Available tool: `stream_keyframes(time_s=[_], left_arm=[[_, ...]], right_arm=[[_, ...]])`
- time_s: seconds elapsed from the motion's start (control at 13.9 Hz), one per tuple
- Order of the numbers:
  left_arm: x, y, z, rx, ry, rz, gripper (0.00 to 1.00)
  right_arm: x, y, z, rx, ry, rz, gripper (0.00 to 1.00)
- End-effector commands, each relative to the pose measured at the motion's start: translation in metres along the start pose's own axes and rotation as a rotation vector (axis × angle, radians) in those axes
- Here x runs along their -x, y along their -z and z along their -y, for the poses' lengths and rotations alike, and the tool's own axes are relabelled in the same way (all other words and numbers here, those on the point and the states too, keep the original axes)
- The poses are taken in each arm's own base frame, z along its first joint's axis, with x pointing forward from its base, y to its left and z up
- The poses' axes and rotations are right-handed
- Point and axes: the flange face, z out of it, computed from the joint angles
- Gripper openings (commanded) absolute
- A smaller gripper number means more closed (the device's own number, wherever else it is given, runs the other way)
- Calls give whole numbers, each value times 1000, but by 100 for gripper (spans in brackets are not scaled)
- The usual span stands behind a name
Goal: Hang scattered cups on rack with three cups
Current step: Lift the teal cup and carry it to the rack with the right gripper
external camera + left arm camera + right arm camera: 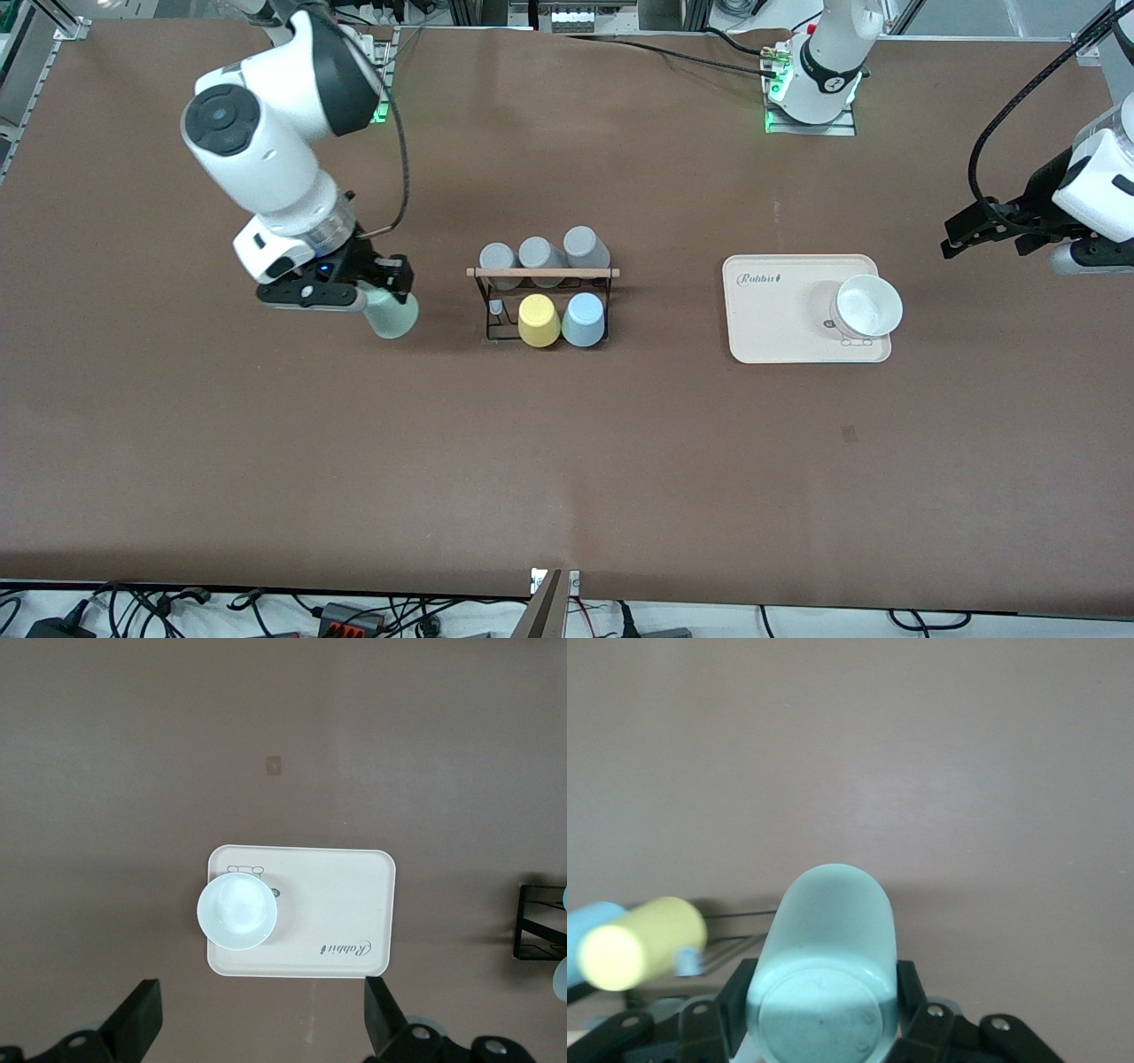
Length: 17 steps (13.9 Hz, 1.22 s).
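My right gripper (383, 285) is shut on the pale sage-green cup (394, 315), holding it tilted over the table toward the right arm's end of the rack (542, 273). In the right wrist view the cup (824, 957) fills the gap between the fingers (911, 992). The black wire rack carries three grey cups (540, 253) on its farther row. On its nearer row are a yellow cup (539, 320) and the light blue cup (584, 319), with a bare peg (495, 308) beside the yellow one. My left gripper (988, 239) waits open above the table's end.
A beige tray (771, 310) with a white bowl (868, 306) on it lies between the rack and the left arm's end. The left wrist view looks down on this tray (337, 904) and bowl (236, 911).
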Motion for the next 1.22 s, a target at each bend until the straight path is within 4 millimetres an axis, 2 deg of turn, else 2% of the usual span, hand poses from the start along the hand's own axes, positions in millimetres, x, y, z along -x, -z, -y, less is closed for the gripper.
stream_keyframes(time_s=[0.0, 0.14, 0.29, 0.57, 0.79, 0.93, 1.15], left_arm=[[2, 6, 5, -26, -5, -9, 100], [1, 6, 5, -26, -5, -10, 100], [1, 6, 6, -26, -2, -14, 100], [-1, 7, 6, -25, -4, -24, 100], [-1, 7, 6, -25, -4, -24, 100], [-1, 7, 6, -25, -4, -24, 100], [-1, 7, 6, -25, -4, -26, 100]], right_arm=[[-7, -6, 42, 10, -29, -18, 12], [-7, -15, 68, -8, -27, -13, 12], [2, -28, 90, -11, 4, 2, 12], [17, -49, 107, 1, 37, 33, 13], [25, -63, 113, 9, 55, 53, 14], [31, -75, 109, 27, 62, 74, 14], [35, -82, 107, 37, 67, 87, 14]])
